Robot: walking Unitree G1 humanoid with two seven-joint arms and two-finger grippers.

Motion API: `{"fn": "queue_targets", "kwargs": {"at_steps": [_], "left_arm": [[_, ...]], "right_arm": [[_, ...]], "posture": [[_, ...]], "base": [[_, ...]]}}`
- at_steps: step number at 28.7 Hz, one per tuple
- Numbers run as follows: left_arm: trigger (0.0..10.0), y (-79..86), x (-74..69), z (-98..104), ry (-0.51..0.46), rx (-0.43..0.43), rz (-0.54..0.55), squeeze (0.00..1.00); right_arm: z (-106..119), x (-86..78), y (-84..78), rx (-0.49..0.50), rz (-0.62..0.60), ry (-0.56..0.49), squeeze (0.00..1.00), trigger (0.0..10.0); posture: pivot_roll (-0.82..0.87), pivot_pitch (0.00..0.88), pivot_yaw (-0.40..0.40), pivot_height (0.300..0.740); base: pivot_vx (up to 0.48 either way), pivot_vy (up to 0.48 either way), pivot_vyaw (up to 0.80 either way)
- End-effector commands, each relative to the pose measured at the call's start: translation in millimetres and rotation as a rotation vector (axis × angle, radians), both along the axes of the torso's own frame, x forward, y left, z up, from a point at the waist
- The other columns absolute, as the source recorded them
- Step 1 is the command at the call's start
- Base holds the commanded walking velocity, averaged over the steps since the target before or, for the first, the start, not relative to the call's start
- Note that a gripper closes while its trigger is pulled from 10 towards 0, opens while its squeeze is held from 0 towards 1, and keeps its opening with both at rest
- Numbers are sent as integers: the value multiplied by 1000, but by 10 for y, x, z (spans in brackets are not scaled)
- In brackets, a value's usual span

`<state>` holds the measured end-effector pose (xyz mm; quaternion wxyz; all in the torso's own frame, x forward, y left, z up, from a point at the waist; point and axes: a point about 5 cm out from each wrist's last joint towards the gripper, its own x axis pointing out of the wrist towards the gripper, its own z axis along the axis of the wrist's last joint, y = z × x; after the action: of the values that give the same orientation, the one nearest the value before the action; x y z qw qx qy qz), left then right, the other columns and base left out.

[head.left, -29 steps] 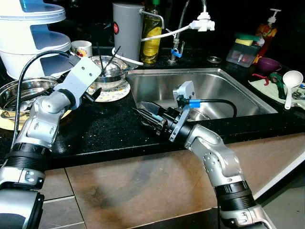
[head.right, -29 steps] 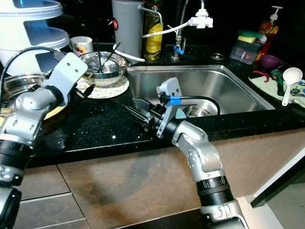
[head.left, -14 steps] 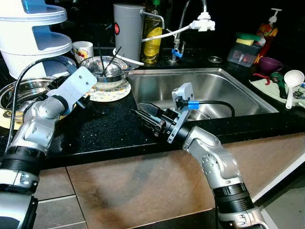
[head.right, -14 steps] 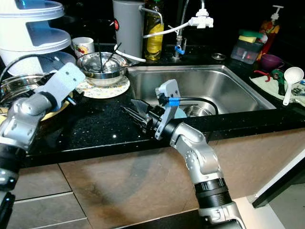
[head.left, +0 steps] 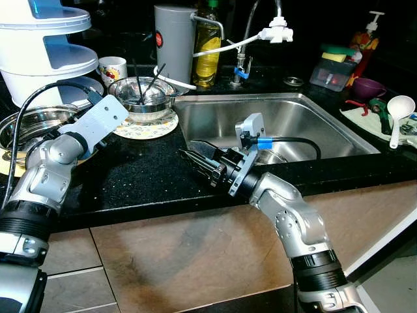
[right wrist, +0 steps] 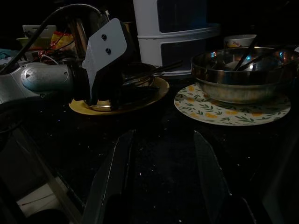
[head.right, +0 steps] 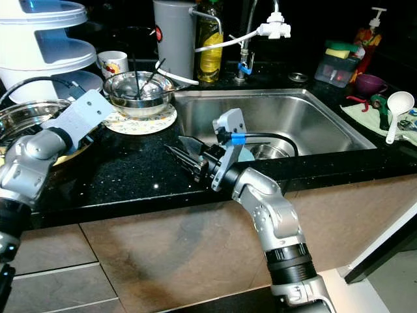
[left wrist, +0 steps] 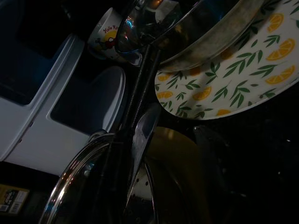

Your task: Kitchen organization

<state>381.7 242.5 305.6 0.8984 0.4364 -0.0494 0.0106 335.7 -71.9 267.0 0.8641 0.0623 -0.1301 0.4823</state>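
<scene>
Round steel bowl (head.left: pixel 144 98) on leaf-patterned plate (head.left: pixel 146 125)

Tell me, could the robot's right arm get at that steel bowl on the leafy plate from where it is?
Probably yes: the right pincer is open, aimed left of the steel bowl, with bare black counter between them.

A black speckled counter (head.left: pixel 150 173) carries a steel sink (head.left: pixel 306 117) set into it. On it sit a leaf-patterned plate (head.left: pixel 146 127), a yellow plate (right wrist: pixel 154 91), a mug (head.left: pixel 112 66), a white container (head.left: pixel 45 45), a grey canister (head.left: pixel 174 39) and an oil bottle (head.left: pixel 207 55).
</scene>
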Motion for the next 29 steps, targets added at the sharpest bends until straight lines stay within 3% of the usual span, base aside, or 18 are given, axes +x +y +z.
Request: {"fn": "queue_targets", "kwargs": {"at_steps": [1, 2, 3, 4, 5, 6, 7, 8, 9, 23, 26, 29], "left_arm": [[10000, 78, -4, -67, 36, 29, 40, 0], [10000, 78, -4, -67, 36, 29, 40, 0], [7255, 80, -5, -65, 37, 32, 43, 0], [7255, 80, -5, -65, 37, 32, 43, 0], [6039, 83, -6, -63, 38, 34, 45, 0], [6039, 83, -6, -63, 38, 34, 45, 0], [667, 92, -9, -56, 37, 38, 50, 0], [667, 92, -9, -56, 37, 38, 50, 0], [0, 96, -9, -55, 37, 39, 52, 0], [0, 125, -18, -10, 27, 41, 60, 0], [0, 117, -29, 45, 13, 41, 54, 0], [0, 12, -95, 265, -33, 10, -2, 0]], "right_arm": [[30, -3, -16, 9, -1, -3, 0, 10000], [30, -3, -16, 9, -1, -3, 0, 10000], [33, -2, -20, 10, -2, -3, 0, 10000], [33, -2, -20, 10, -2, -3, 0, 10000], [35, 0, -22, 10, -2, -3, 0, 10000], [35, 0, -22, 10, -2, -3, 0, 10000], [39, 3, -27, 11, -3, -2, 0, 10000], [39, 3, -27, 11, -3, -2, 0, 10000], [40, 6, -28, 11, -3, -1, 0, 10000], [65, 26, -46, 16, -3, -2, 0, 10000], [76, 32, -50, 16, -4, -4, 0, 10000], [96, 34, -62, 18, -7, -8, 0, 10000]], "posture": [[26, 152, -59, 740], [26, 152, -59, 740], [26, 152, -59, 740], [26, 152, -59, 740], [26, 152, -59, 740], [26, 152, -59, 740], [26, 152, -59, 740], [26, 152, -59, 740], [25, 151, -60, 740], [23, 150, -64, 740], [18, 148, -64, 740], [15, 149, -62, 740]], "base": [[0, 0, 0], [0, 0, 0], [0, 0, 0], [0, 0, 0], [0, 0, 0], [0, 0, 0], [0, 0, 0], [0, 0, 0], [0, 0, 0], [0, 0, 0], [0, 0, 0], [0, 0, 0]]}}
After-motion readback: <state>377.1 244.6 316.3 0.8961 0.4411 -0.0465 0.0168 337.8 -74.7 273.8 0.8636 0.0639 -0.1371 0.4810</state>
